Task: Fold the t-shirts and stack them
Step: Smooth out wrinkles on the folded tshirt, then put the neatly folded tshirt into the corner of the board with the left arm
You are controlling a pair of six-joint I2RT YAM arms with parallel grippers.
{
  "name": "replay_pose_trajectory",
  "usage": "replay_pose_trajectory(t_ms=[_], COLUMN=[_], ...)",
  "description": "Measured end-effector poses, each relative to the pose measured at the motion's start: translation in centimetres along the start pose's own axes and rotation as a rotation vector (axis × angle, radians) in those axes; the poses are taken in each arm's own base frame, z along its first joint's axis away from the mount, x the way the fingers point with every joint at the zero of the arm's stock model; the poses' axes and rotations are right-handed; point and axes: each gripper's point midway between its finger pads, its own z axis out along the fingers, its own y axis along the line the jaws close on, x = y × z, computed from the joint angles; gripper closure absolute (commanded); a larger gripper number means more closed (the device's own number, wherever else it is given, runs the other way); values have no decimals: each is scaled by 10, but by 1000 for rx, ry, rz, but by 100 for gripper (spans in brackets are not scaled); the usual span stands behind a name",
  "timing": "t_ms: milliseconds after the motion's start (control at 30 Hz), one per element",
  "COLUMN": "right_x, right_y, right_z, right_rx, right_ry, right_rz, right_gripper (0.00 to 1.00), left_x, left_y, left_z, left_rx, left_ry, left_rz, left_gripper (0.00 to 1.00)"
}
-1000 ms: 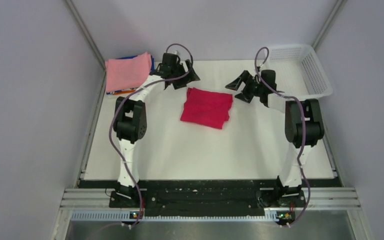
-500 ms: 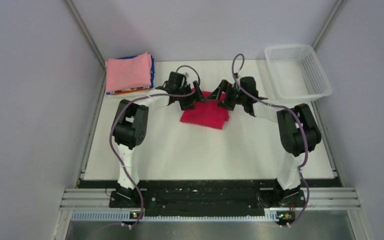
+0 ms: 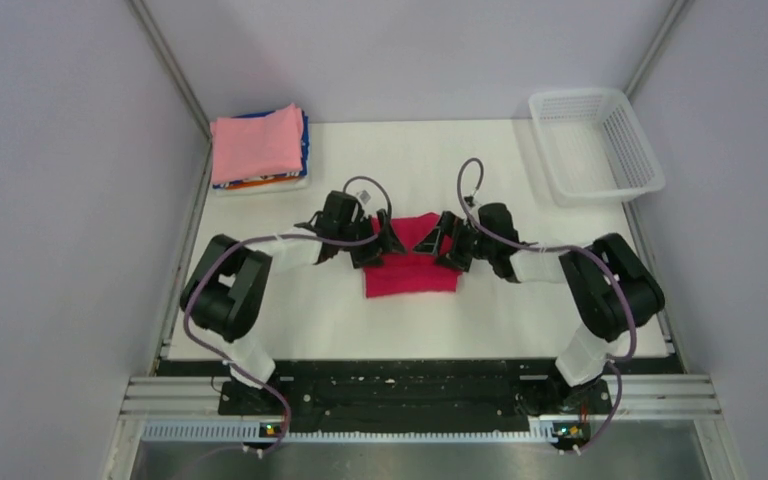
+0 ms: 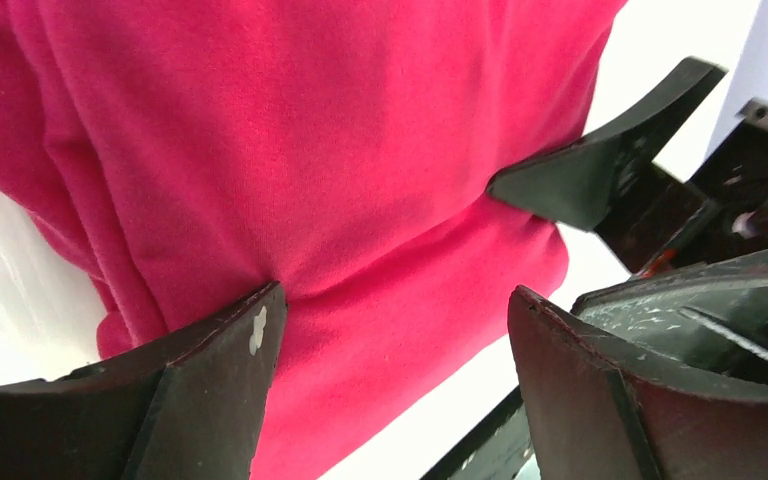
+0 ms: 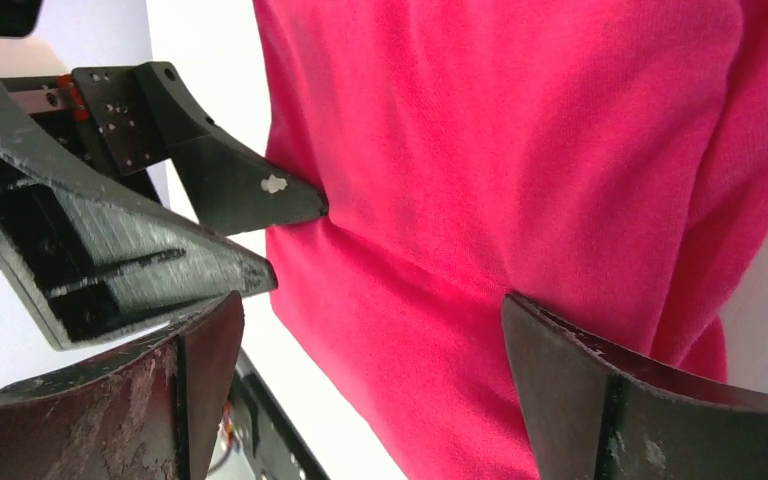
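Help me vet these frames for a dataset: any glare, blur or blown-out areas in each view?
Top external: even soft light, sharp, no glare on the red t-shirt. Left wrist: cloth in focus, left end effector slightly soft up close, table blown out white. Right wrist: likewise, right end effector soft-edged, white areas washed out.

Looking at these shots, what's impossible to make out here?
Top view: part of the red t-shirt is covered by the left gripper and right gripper.
Top view: the lower shirts under the pink t-shirt show only edges; number unclear.
Wrist views: the red t-shirt runs past the frame edges, outline cut off.
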Motion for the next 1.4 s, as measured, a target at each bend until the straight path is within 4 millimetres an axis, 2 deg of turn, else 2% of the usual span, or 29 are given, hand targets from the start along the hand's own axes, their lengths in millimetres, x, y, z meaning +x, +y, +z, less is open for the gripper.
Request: replay_pose_trajectory(t_ms=[133, 167, 233, 333, 400, 467, 500, 633, 767, 900, 1033, 1133, 1200, 1400], right_x=[34, 40, 37, 22, 12, 2, -3, -19, -29, -27, -27, -24, -22, -17], right_y=[10, 15, 25, 38, 47, 50, 49, 28, 9, 1, -2, -9, -14, -29], right_z=[-19, -25, -37, -56, -70, -83, -89, -121, -155, -178, -193, -200, -202, -207], right_rx=[39, 44, 48, 60, 74, 101, 125, 261, 350, 391, 427, 464, 491, 574], right_ry=[44, 51, 32, -44, -103, -156, -182, -281, -376, -437, -475, -476, -468, -435], right_rz=[-37, -49, -75, -118, -144, -160, -163, -133, -96, -97, -115, -129, -139, -169], right_gripper=[1, 1, 1, 1, 1, 1, 1, 1, 1, 1, 1, 1, 1, 1], left_x=[48, 56, 65, 64, 60, 53, 50, 47, 43, 40, 33, 25, 22, 12], left_y=[2, 1, -5, -25, -32, -25, -15, 29, 57, 72, 67, 58, 55, 49], left_z=[-27, -35, -48, -70, -82, -92, -95, -97, -88, -71, -50, -37, -31, -10], left_rx=[-66, -82, -97, -86, -92, -149, -201, -399, -494, -550, -541, -511, -505, -583], left_ry=[34, 35, 19, -50, -100, -157, -181, -212, -208, -170, -136, -139, -141, -164], left_rz=[29, 39, 60, 95, 106, 91, 76, 19, -13, -18, -15, -6, 2, 64], left_gripper=[12, 11, 7, 2, 1, 1, 1, 1, 1, 1, 4, 14, 25, 71])
